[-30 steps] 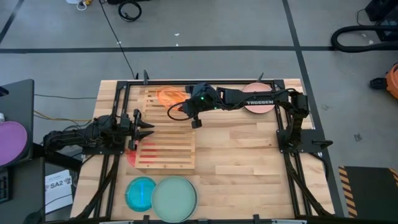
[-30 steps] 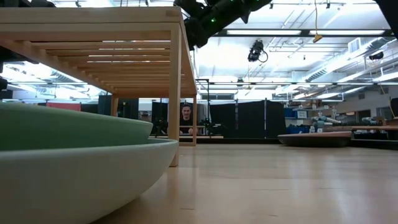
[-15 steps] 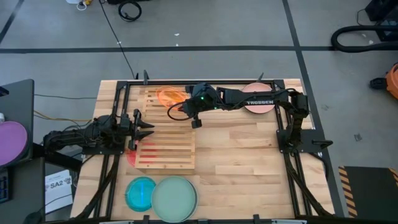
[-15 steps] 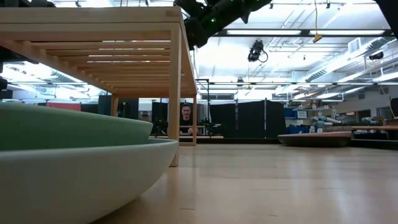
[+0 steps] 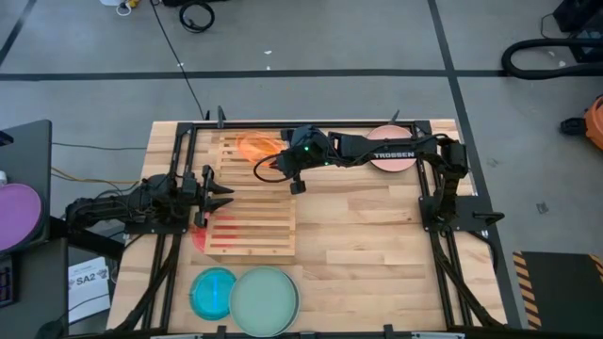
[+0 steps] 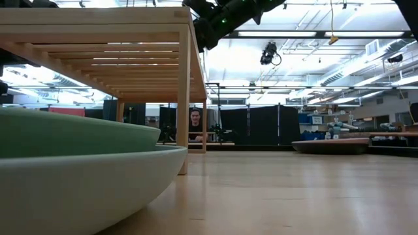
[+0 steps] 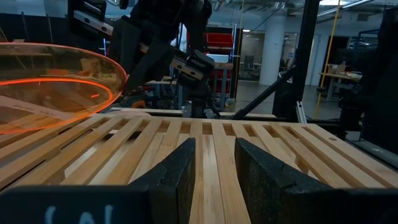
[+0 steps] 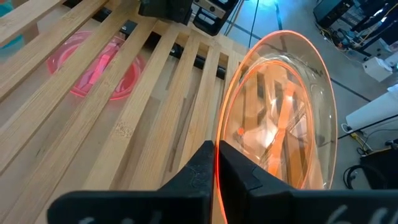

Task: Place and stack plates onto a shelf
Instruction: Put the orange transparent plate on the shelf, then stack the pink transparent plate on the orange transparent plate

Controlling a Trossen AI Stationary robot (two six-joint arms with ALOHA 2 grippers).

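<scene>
The light-wood slatted shelf [image 5: 251,196] stands on the table's left half. My right gripper [image 5: 281,151] is shut on a translucent orange plate [image 5: 255,146] over the shelf's far end; the plate also shows in the left wrist view [image 7: 53,81]. My left gripper [image 5: 222,195] is open and empty at the shelf's left edge, its fingers [image 7: 177,171] just above the slats. A red plate [image 5: 209,231] lies on the table under the shelf and shows through the slats [image 8: 102,68]. A blue plate [image 5: 214,290] and a mint-green plate [image 5: 265,299] lie near the front edge. My right gripper pinches the orange plate's rim [image 8: 219,138] between its two fingers, at the plate's edge toward the table's right. The fingers come from the table's right, slanting down. The plate is tilted over the slats; whether its low edge touches them, I cannot tell.
A pinkish plate [image 5: 390,151] lies at the far right under my right arm. A purple disc [image 5: 19,212] sits off the table at the left. In the low view the mint plate [image 6: 72,173] fills the near left, and the shelf top [image 6: 98,29] stands above it.
</scene>
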